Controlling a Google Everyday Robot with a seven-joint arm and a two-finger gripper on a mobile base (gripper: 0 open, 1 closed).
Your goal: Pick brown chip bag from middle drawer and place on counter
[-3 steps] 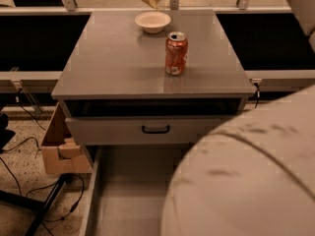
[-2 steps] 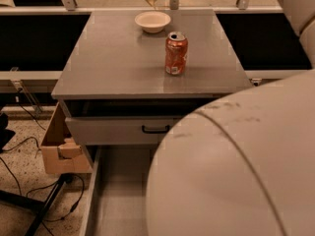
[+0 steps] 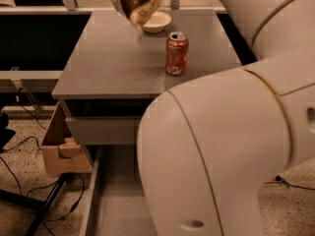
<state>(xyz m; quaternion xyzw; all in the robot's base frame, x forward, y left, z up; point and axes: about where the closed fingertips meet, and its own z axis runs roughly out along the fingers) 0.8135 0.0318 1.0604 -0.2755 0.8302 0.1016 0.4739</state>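
Observation:
The brown chip bag [image 3: 134, 3] hangs in the air at the top of the camera view, above the far part of the counter [image 3: 108, 58], just in front of a white bowl. Its top runs out past the frame's upper edge. My gripper is above that edge, out of view, where the bag hangs from. The middle drawer [image 3: 114, 200] stands pulled open at the bottom, its grey floor bare where it shows. My large white arm [image 3: 231, 146] covers the drawer's right part.
An orange soda can [image 3: 176, 53] stands upright on the counter's right middle. A white bowl [image 3: 156, 21] sits at the counter's far edge. A cardboard box [image 3: 61, 149] and cables [image 3: 15, 171] lie on the floor to the left.
The chip bag has come down further into view and a little left, over the counter. My arm has swung left across the lower right of the view.

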